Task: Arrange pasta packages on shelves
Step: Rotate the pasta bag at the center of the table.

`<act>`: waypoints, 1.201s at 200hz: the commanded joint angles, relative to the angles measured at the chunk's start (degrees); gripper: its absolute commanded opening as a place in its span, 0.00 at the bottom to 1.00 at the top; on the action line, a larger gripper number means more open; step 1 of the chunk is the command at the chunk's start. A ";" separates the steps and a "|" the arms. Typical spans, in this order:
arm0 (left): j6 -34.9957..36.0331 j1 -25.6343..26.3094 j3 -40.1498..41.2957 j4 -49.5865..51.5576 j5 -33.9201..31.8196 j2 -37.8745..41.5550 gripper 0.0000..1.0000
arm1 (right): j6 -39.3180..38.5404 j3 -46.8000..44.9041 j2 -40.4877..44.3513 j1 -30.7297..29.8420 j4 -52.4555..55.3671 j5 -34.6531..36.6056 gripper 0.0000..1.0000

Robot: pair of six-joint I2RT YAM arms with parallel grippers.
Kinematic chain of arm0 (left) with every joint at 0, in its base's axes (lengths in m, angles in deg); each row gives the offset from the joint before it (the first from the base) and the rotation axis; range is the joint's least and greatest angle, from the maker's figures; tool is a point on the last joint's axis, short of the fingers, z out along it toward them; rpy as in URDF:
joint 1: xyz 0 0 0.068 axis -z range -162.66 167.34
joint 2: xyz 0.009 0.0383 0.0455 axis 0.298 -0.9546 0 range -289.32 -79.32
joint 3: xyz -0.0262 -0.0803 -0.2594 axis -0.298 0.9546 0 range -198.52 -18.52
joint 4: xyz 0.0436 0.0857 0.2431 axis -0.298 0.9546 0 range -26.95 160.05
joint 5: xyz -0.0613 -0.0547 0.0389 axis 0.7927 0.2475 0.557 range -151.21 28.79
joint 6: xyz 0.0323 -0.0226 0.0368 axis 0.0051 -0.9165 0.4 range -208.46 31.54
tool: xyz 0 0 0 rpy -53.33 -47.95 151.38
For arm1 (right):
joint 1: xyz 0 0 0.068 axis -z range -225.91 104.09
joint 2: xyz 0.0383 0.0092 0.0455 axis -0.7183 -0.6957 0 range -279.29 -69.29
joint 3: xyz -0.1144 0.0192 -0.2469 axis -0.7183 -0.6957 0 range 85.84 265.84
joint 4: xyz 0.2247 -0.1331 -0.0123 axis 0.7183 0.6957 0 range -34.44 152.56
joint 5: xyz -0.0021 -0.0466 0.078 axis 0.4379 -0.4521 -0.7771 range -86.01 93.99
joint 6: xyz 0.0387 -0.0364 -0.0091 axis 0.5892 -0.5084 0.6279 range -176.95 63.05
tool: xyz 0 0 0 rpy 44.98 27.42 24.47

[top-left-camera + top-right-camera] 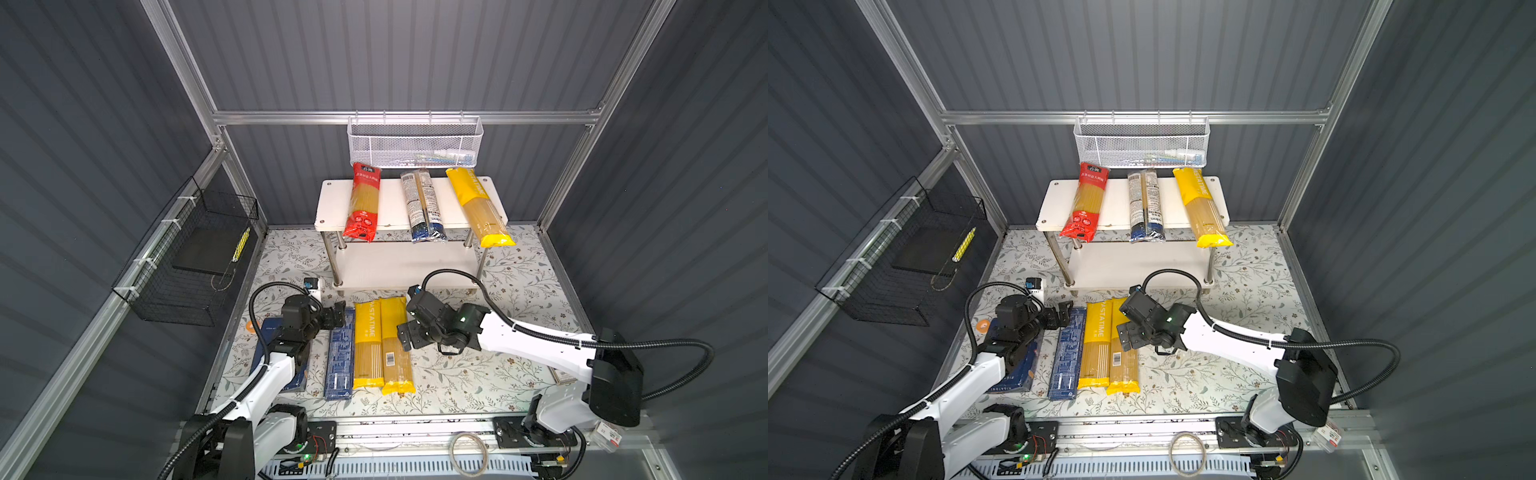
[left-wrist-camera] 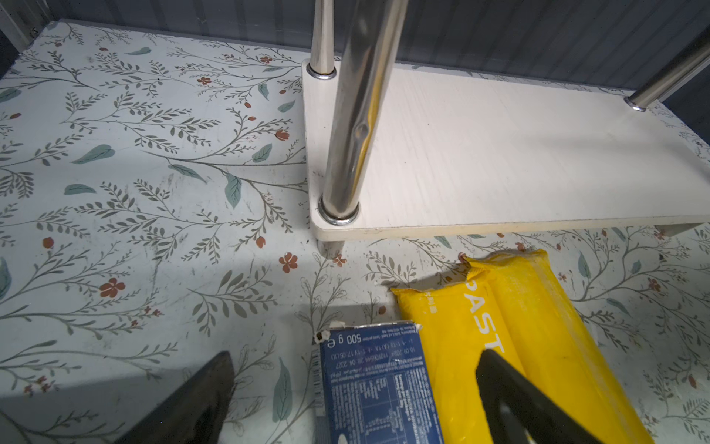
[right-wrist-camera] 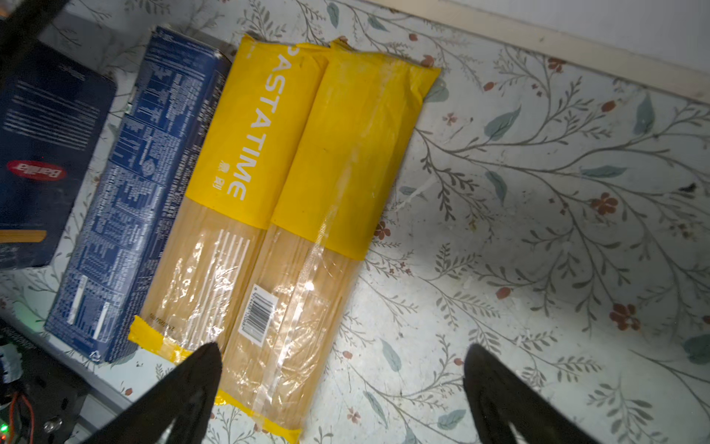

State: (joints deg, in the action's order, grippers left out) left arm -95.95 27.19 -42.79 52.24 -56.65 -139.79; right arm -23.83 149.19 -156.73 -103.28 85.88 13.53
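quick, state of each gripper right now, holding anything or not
left gripper: open, holding nothing, fingers either side of the narrow blue box
right gripper: open, holding nothing, above a yellow spaghetti bag

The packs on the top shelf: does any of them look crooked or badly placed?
Yes. The yellow bag lies slanted at the right end of the top board, its near end hanging past the front edge. The red bag and the clear-and-blue bag overhang too, but lie straighter.

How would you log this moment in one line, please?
top shelf: red pack, clear-blue pack, yellow bag; table: two boxes, two yellow bags; left gripper: open; right gripper: open
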 commanded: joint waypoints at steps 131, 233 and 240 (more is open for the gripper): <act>0.73 0.47 0.67 -1.14 -0.55 2.27 0.99 | 11.29 4.34 -10.50 -0.18 6.50 0.47 0.99; 0.63 0.44 0.82 -1.14 -0.77 2.65 0.99 | 7.26 8.14 -16.75 -0.69 4.22 -2.93 0.99; 0.67 0.44 0.87 -1.15 -0.77 2.64 0.99 | 6.88 8.43 -17.13 -0.73 3.96 -2.96 0.99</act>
State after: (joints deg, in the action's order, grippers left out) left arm -95.95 27.17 -42.77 52.22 -57.35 -138.28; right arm -14.97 156.16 -172.64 -103.61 88.59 11.34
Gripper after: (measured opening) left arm 0.993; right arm 0.988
